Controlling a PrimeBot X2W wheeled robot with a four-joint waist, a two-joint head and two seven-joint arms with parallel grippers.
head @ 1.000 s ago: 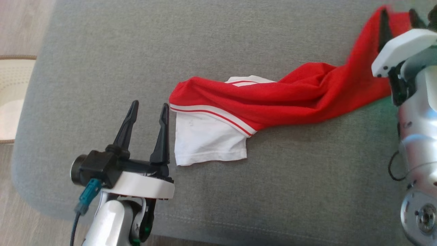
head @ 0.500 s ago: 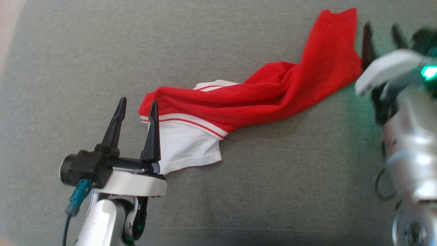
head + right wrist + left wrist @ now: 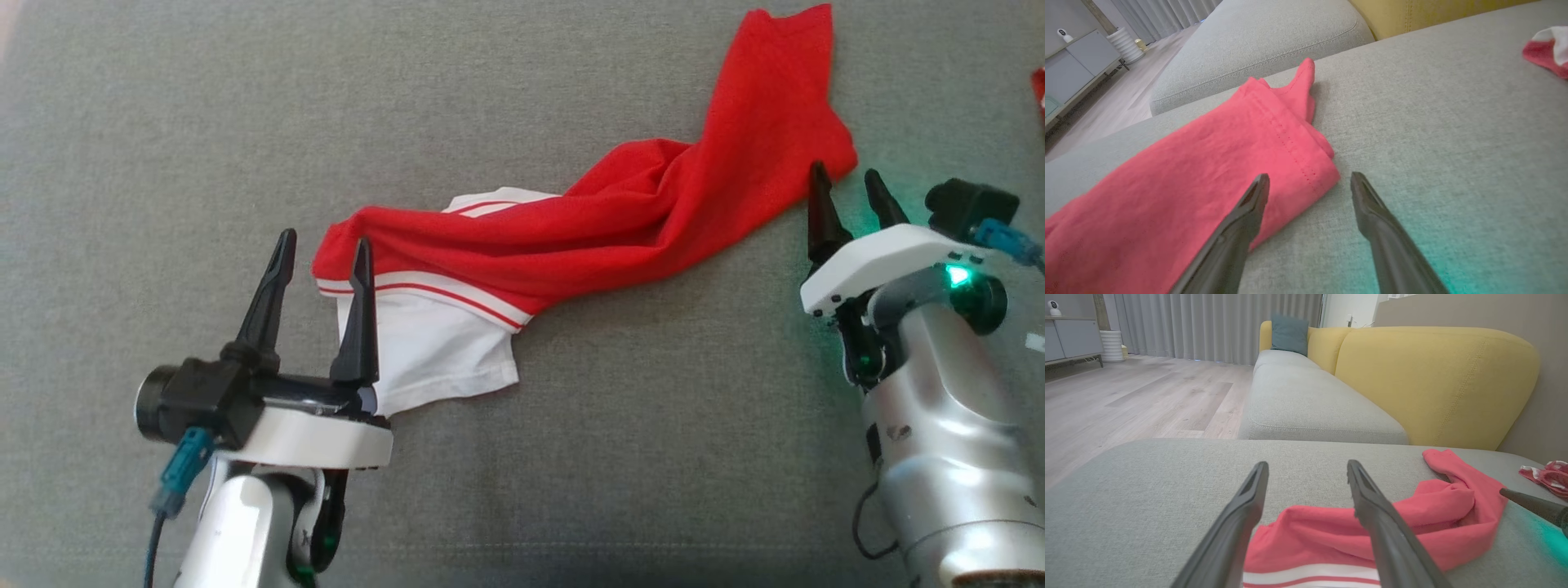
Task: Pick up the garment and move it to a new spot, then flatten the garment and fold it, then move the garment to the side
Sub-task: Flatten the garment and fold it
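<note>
The red T-shirt [image 3: 588, 237] lay twisted like a long rope across the grey sofa seat [image 3: 571, 474], with its white sleeve [image 3: 433, 351] at my left end and the hem corner [image 3: 1306, 163] at my right. I judged this was the reason for one gripper at each end. The left gripper [image 3: 324, 238] stood with fingers apart over the striped shoulder. The right gripper [image 3: 844, 171] stood with fingers apart just beside the hem. Neither one held cloth. The seat gave much bare room in front and to the left for spreading. The yellow backrest [image 3: 1433, 379] and a small red and white cloth [image 3: 1547, 49] limited the far right side.
</note>
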